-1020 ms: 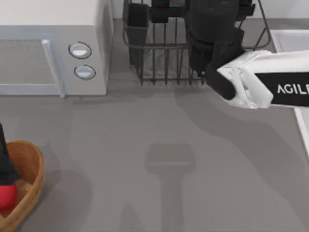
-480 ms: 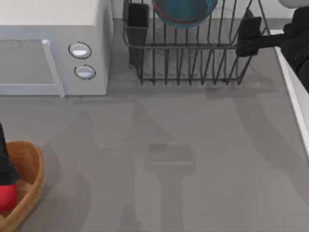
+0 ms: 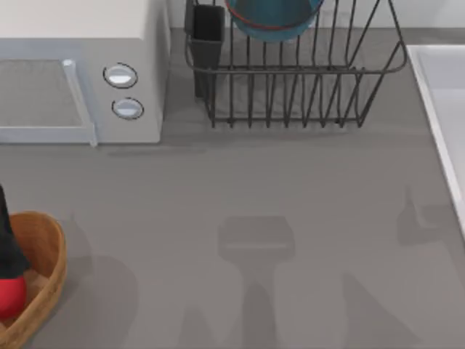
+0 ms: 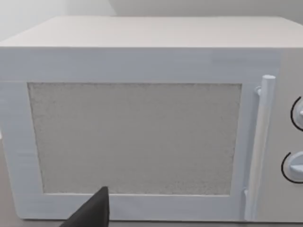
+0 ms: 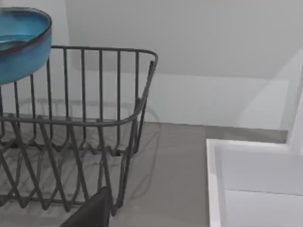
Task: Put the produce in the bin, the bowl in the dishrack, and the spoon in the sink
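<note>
The blue bowl (image 3: pixel 275 16) rests inside the dark wire dishrack (image 3: pixel 290 94) at the back; its reddish rim also appears in the right wrist view (image 5: pixel 21 40). The red produce (image 3: pixel 9 298) lies in the brown wooden bin (image 3: pixel 45 280) at the front left corner. A dark part of my left gripper (image 3: pixel 7 243) hangs over the bin, just behind the produce. My right gripper (image 5: pixel 92 210) is out of the top view. The pale sink (image 3: pixel 445 102) runs along the right edge. The spoon is out of view.
A white microwave (image 3: pixel 80 73) with two round knobs stands at the back left, and the left wrist view faces its door (image 4: pixel 137 137). A black utensil cup (image 3: pixel 207 33) sits at the rack's left corner. Grey tabletop (image 3: pixel 254 218) spreads across the middle.
My right arm pulled away from the dishrack to the right and left the top view, uncovering the bowl in the rack. The left arm, bin and produce have not moved.
</note>
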